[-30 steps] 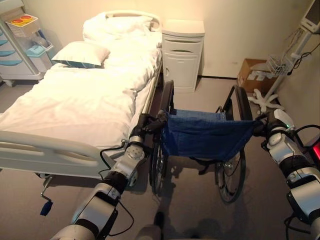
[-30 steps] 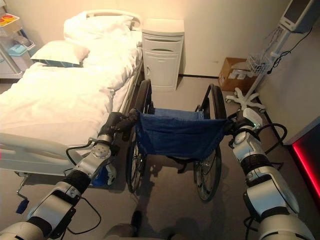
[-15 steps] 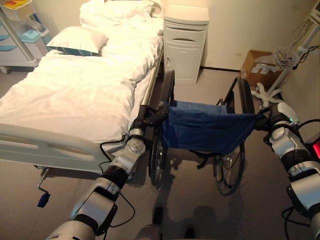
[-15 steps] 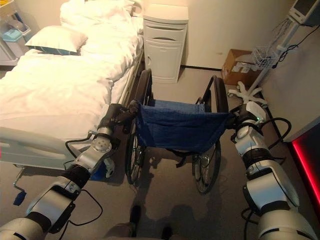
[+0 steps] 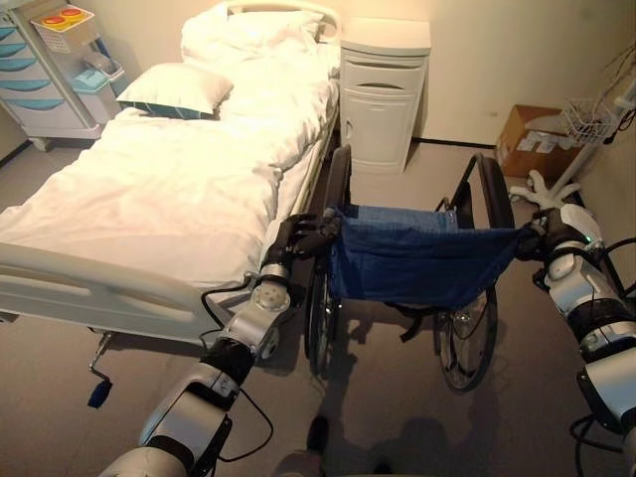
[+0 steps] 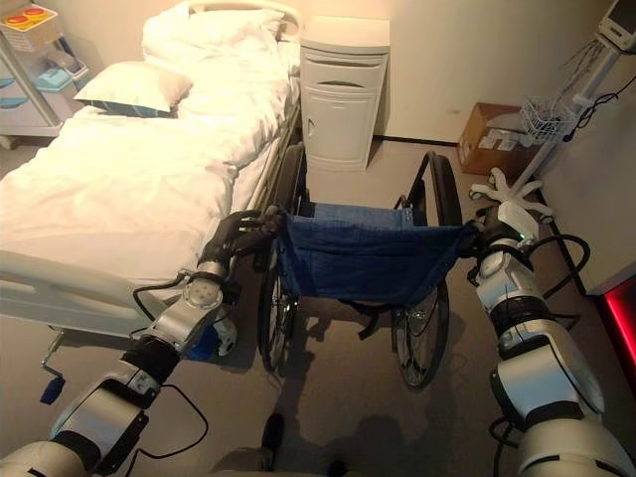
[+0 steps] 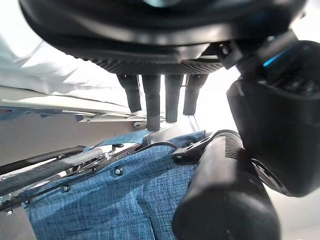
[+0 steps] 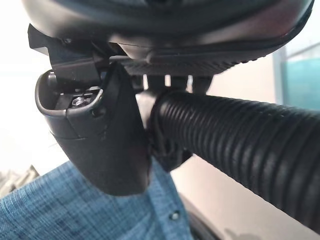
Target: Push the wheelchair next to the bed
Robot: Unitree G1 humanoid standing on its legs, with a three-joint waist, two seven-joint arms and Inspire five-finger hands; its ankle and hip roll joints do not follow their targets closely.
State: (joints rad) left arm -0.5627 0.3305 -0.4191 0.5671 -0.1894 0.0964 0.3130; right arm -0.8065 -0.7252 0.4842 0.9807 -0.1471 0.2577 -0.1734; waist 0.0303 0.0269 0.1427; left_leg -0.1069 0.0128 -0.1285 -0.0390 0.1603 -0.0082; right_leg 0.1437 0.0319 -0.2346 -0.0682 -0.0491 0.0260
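Observation:
The wheelchair (image 5: 417, 263), black-framed with a blue denim back, stands beside the right edge of the white bed (image 5: 89, 293), its left wheel close to the bed frame. My left hand (image 5: 298, 237) is opening at the left push handle (image 7: 225, 200). My right hand (image 5: 545, 237) is opening at the ribbed right push handle (image 8: 240, 140), with the thumb (image 8: 100, 135) beside it.
A white nightstand (image 5: 383, 99) stands against the wall ahead of the wheelchair. To the right are a cardboard box (image 5: 532, 144) and a wheeled equipment stand (image 5: 556, 184). A medical cart (image 5: 55, 70) stands far left of the bed. Pillows (image 5: 174, 91) lie at the bed's head.
The whole picture has shifted, so the camera moved. Both hands have begun to open at the handles, and the wheelchair stays alongside the bed, perhaps a little further forward.

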